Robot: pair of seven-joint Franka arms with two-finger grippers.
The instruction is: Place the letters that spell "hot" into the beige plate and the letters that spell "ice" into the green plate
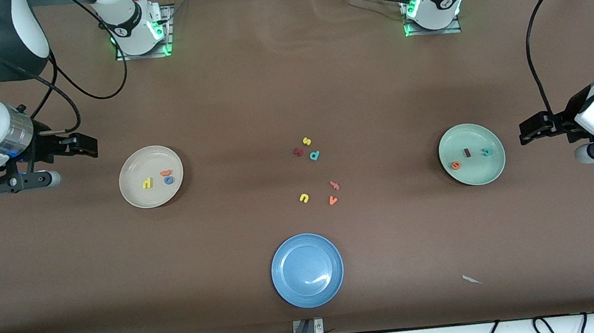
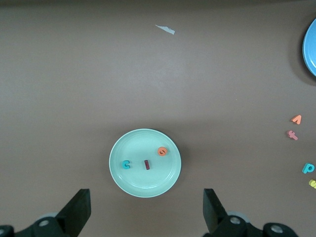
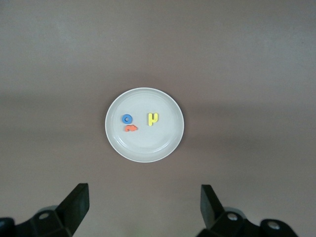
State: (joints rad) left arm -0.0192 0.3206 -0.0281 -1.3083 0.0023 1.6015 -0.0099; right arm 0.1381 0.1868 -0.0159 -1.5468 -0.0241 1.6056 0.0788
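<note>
The beige plate [image 1: 137, 167] holds the yellow "h" [image 1: 147, 183], the orange "t" [image 1: 166, 173] and the blue "o" [image 1: 168, 180]. In the green plate [image 1: 477, 172] lie the orange "e" [image 1: 456, 165], the dark red "i" [image 1: 467, 152] and the teal "c" [image 1: 487, 152]. My right gripper [image 1: 86, 145] hangs open and empty over bare table beside the beige plate [image 3: 148, 145]. My left gripper [image 1: 530, 131] hangs open and empty beside the green plate [image 2: 148, 185]. Both grippers are apart from the plates.
An empty blue plate [image 1: 309, 292] sits near the front edge. Loose letters lie mid-table: a yellow "s" [image 1: 306, 141], a dark red one [image 1: 298, 152], a teal "p" [image 1: 314, 156], a yellow "u" [image 1: 304, 197], a pink one [image 1: 334, 185], an orange "v" [image 1: 333, 200]. A white scrap [image 1: 471, 279] lies nearby.
</note>
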